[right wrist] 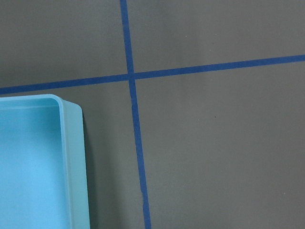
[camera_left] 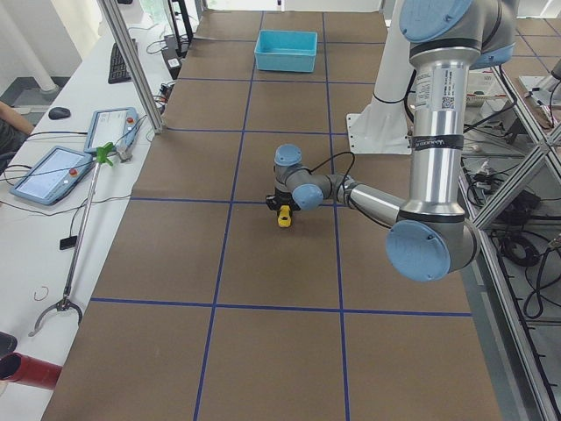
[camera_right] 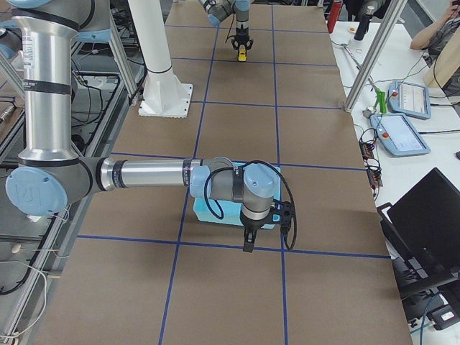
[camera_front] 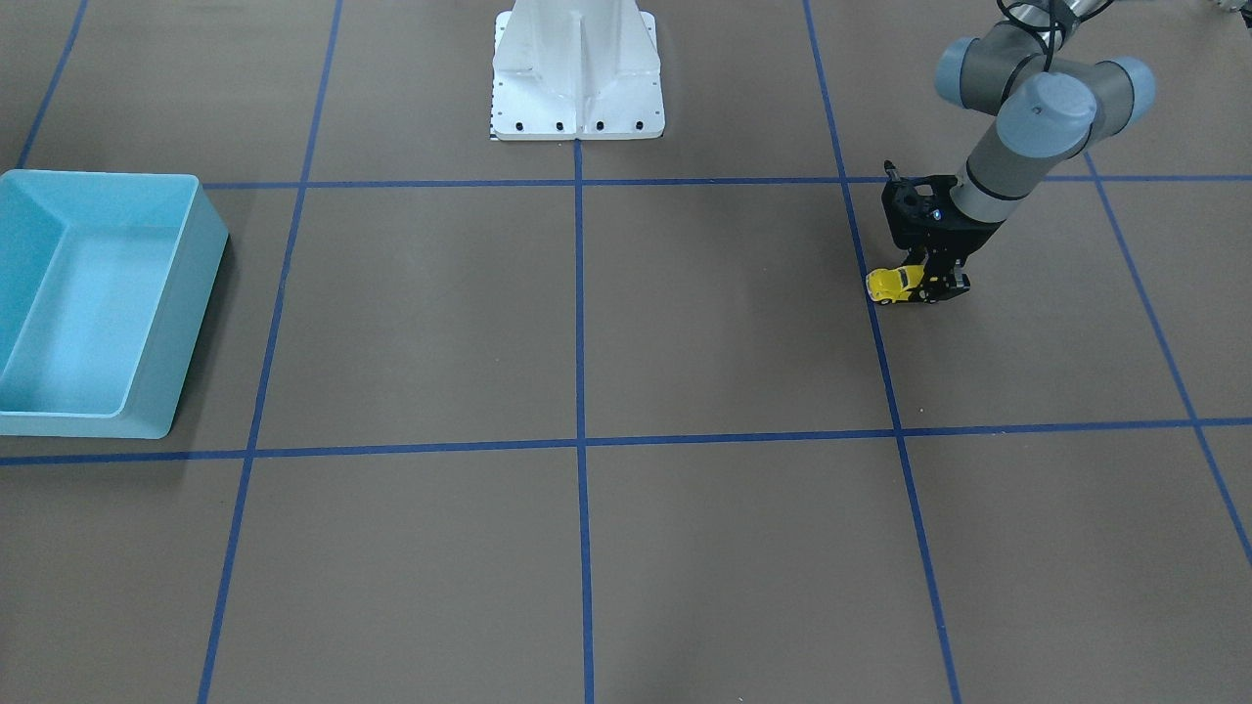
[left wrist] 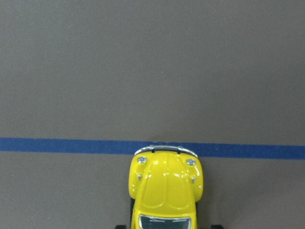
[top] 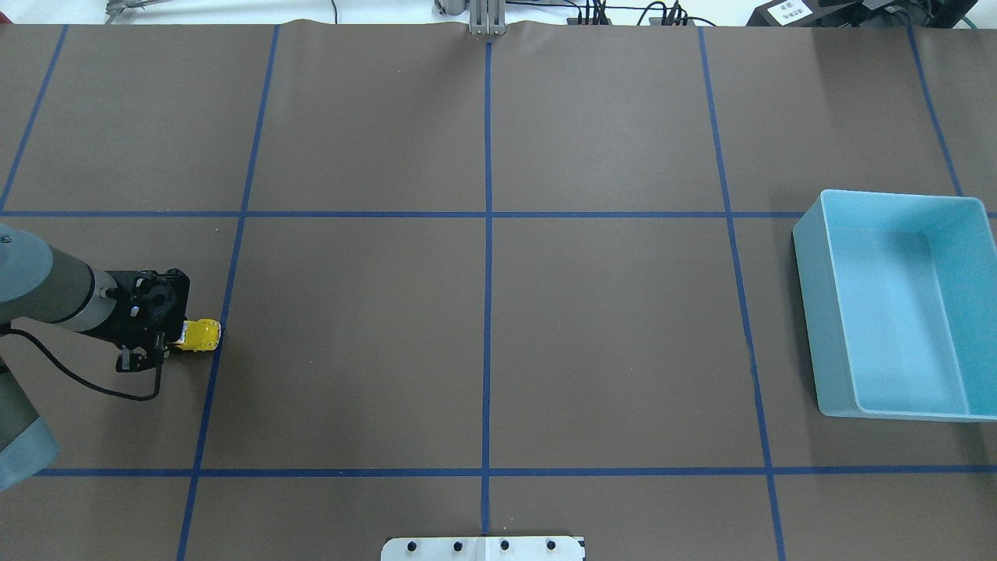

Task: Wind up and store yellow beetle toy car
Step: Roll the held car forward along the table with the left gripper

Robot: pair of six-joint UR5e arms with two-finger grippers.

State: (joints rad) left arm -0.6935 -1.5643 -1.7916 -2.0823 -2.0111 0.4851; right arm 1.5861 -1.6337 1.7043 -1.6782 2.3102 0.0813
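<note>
Glossy bright yellow on the yellow beetle toy car (left wrist: 167,191), chrome-silver at bumper and headlamps, dark tint at the windscreen, black at the wheels; matte black on the left gripper (camera_front: 937,286) over the car's rear; grey tubing with pale blue joint caps on the left arm (camera_front: 1017,156); flat, even brown across the table cover (top: 607,335), ruled into large squares by blue tape lines (top: 488,312); pale turquoise on the bin (top: 814,312), lighter on the floor, deeper on the shaded inner walls; white on the base plate (camera_front: 577,108), dotted with small black bolt heads along one edge.
</note>
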